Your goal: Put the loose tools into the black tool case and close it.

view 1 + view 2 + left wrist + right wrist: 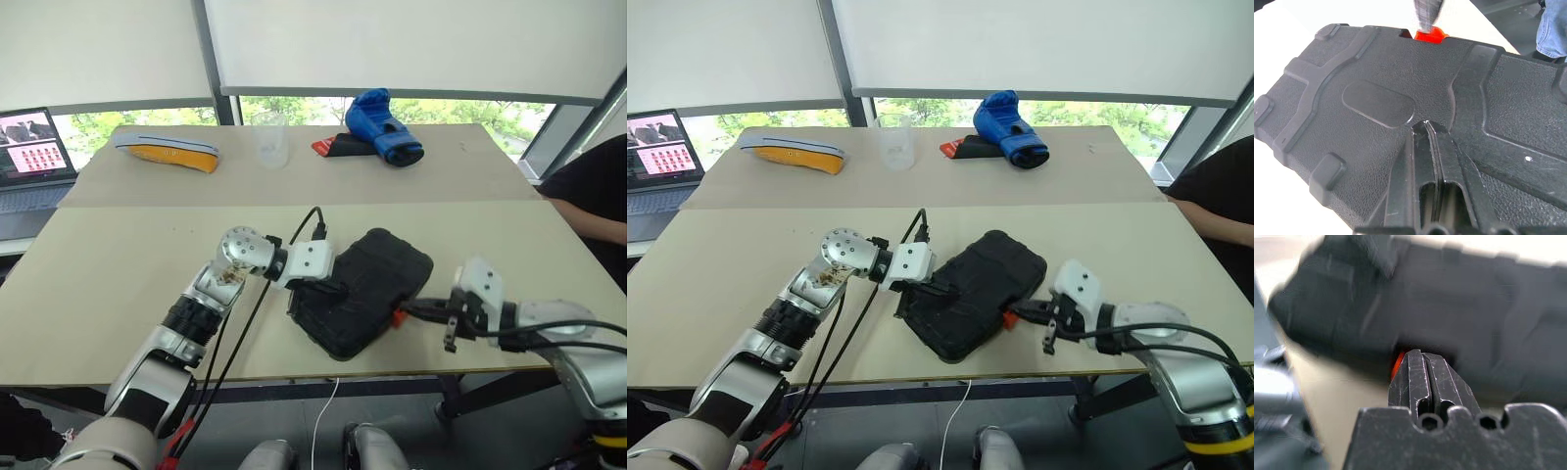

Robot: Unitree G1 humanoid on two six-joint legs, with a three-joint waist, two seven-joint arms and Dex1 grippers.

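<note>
Left wrist view: lid (1376,103) texture; head views: glove (384,125).

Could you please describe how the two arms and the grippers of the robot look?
Both arms are silver-grey metal with black ribbed sections and white wrist blocks. Loose black cables run along each. The left gripper and right gripper each have two flat black fingers, scuffed on the right.

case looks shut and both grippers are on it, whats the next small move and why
Probably press the right gripper into the orange latch to snap it. The black tool case lies closed, the shut left gripper rests on its lid, and the shut right fingertips sit at the latch.
</note>
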